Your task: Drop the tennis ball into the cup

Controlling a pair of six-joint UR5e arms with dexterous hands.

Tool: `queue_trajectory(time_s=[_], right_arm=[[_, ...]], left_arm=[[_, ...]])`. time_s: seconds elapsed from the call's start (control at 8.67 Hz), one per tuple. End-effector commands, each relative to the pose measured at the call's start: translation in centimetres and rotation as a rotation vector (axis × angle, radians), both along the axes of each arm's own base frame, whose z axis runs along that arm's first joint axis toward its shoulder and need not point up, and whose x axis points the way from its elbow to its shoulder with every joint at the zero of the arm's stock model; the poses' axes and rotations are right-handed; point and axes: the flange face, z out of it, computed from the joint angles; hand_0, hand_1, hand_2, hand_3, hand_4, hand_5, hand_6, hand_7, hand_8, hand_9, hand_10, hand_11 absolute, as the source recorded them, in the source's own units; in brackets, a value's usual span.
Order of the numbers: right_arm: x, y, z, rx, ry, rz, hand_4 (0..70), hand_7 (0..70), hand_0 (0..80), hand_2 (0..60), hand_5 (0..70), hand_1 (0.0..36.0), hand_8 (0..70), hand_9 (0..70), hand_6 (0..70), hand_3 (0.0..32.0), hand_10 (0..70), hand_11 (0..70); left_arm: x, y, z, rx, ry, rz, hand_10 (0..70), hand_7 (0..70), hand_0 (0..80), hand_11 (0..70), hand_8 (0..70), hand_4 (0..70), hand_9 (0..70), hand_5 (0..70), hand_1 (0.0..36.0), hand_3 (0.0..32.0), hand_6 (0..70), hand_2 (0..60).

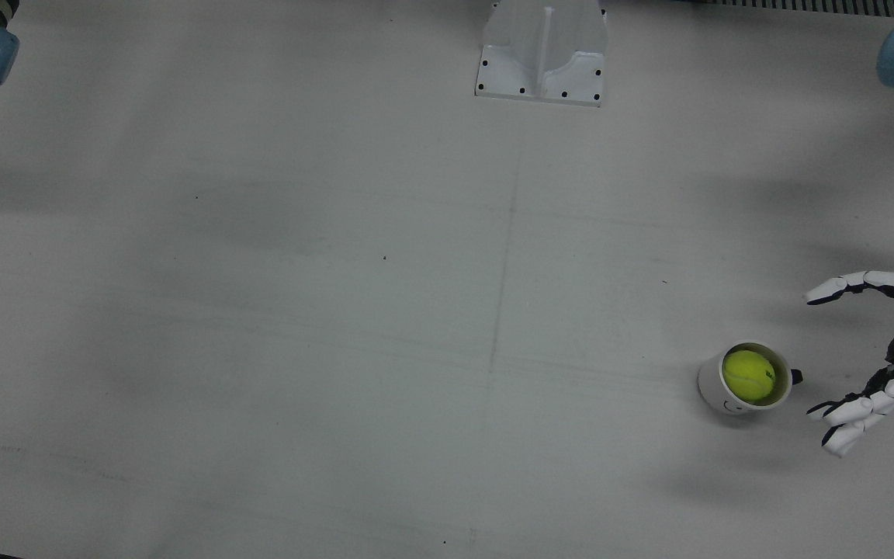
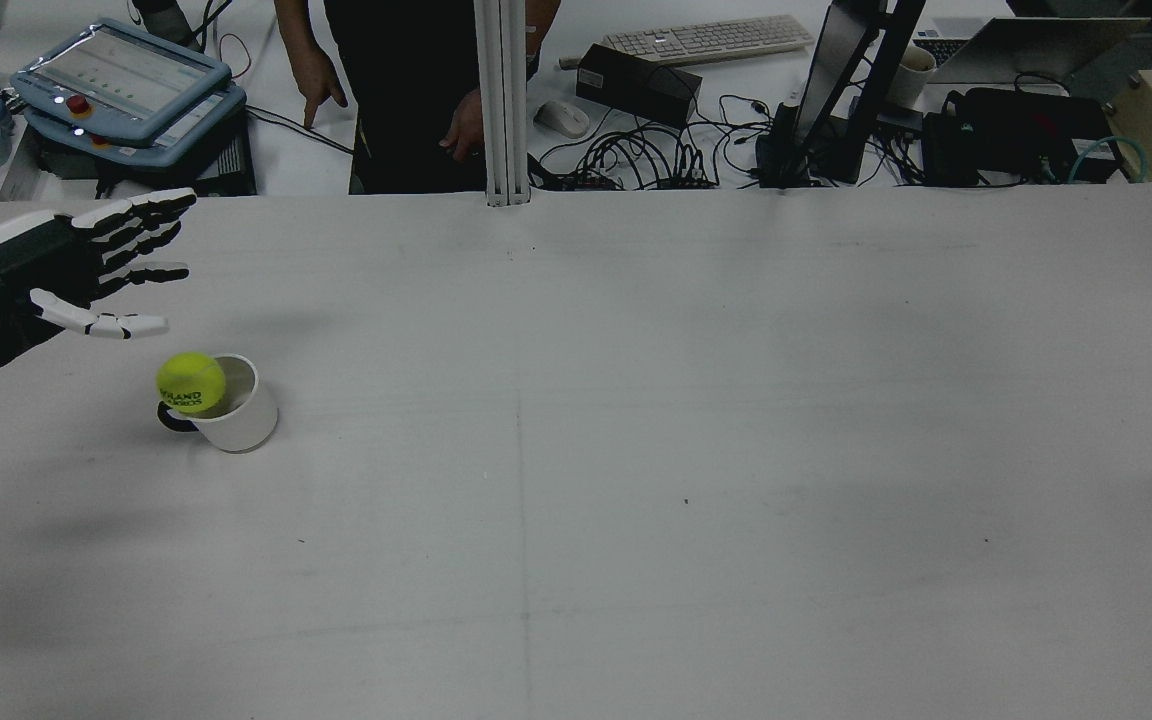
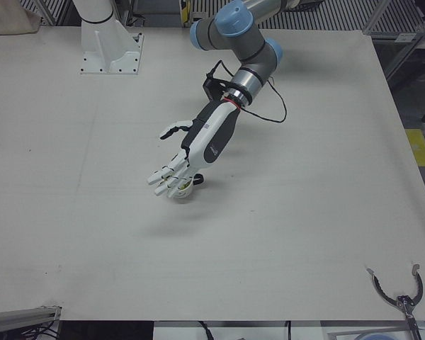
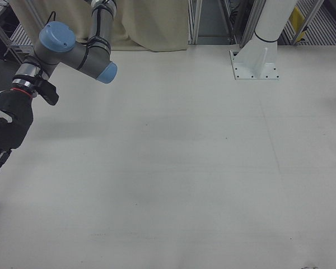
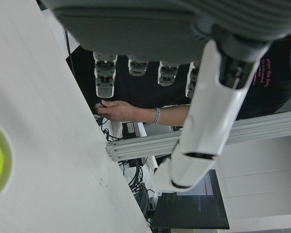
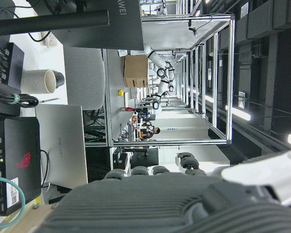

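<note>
Ball (image 1: 749,375) dropping into cup (image 1: 715,386). Left hand (image 1: 885,353) hovering just beside, fingers spreading, holding nothing. Right hand (image 4: 3,131) waiting well apart, grip unclear; left nearer.

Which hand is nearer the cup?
Left. The left hand hovers open just beside the cup, ball dropping in. The right hand is far across the table.

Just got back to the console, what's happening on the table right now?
The yellow-green tennis ball is dropping into the white cup with a dark handle, which stands upright on the white table. The left robot hand hovers beside the cup with fingers spread, holding nothing. The right robot hand is off at the far edge, away from both; its fingers are mostly cut off.
</note>
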Motion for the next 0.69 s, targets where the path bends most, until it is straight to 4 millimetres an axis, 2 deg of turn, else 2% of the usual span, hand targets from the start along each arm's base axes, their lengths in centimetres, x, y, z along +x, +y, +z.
queue_trajectory(time_s=[0.0, 0.12, 0.23, 0.35, 0.46, 0.58], right_arm=[[0.0, 0.0, 0.0, 0.0, 0.0, -0.001, 0.0, 0.0, 0.0, 0.0, 0.0, 0.0, 0.0, 0.0, 0.0, 0.0, 0.0, 0.0], [0.0, 0.0, 0.0, 0.001, 0.0, -0.001, 0.0, 0.0, 0.0, 0.0, 0.0, 0.0, 0.0, 0.0, 0.0, 0.0, 0.0, 0.0], [0.0, 0.0, 0.0, 0.0, 0.0, -0.001, 0.0, 0.0, 0.0, 0.0, 0.0, 0.0, 0.0, 0.0, 0.0, 0.0, 0.0, 0.0], [0.0, 0.0, 0.0, 0.0, 0.0, 0.001, 0.0, 0.0, 0.0, 0.0, 0.0, 0.0, 0.0, 0.0, 0.0, 0.0, 0.0, 0.0], [0.0, 0.0, 0.0, 0.001, 0.0, 0.001, 0.0, 0.0, 0.0, 0.0, 0.0, 0.0, 0.0, 0.0, 0.0, 0.0, 0.0, 0.0], [0.0, 0.0, 0.0, 0.001, 0.0, 0.001, 0.0, 0.0, 0.0, 0.0, 0.0, 0.0, 0.0, 0.0, 0.0, 0.0, 0.0, 0.0]], left_arm=[[-0.2, 0.0, -0.5, 0.008, 0.009, -0.001, 9.1, 8.1, 77.7, 17.1, 4.1, 12.4, 6.1, 12.0, 36.0, 0.0, 6.2, 50.6], [-1.1, 0.2, -1.7, 0.031, 0.022, -0.008, 9.2, 8.2, 77.5, 17.1, 4.1, 12.3, 6.1, 12.0, 36.0, 0.0, 6.2, 50.8], [-6.1, -1.5, -1.6, 0.024, -0.002, -0.108, 9.2, 8.1, 75.5, 17.0, 4.0, 12.4, 5.9, 11.9, 36.0, 0.0, 6.2, 51.4], [-10.0, -2.4, -1.0, 0.021, -0.036, -0.191, 9.2, 7.6, 70.6, 17.0, 3.1, 11.8, 4.7, 11.5, 36.0, 0.0, 5.9, 52.8], [-13.9, -3.5, 0.7, -0.001, -0.061, -0.266, 8.8, 5.5, 69.2, 16.6, 2.0, 7.8, 3.1, 11.6, 36.0, 0.0, 5.5, 54.1], [-16.0, -4.0, 2.1, -0.031, -0.08, -0.294, 6.6, 1.2, 67.9, 13.6, 0.3, 0.3, 0.8, 11.9, 36.0, 0.0, 4.1, 56.0]])
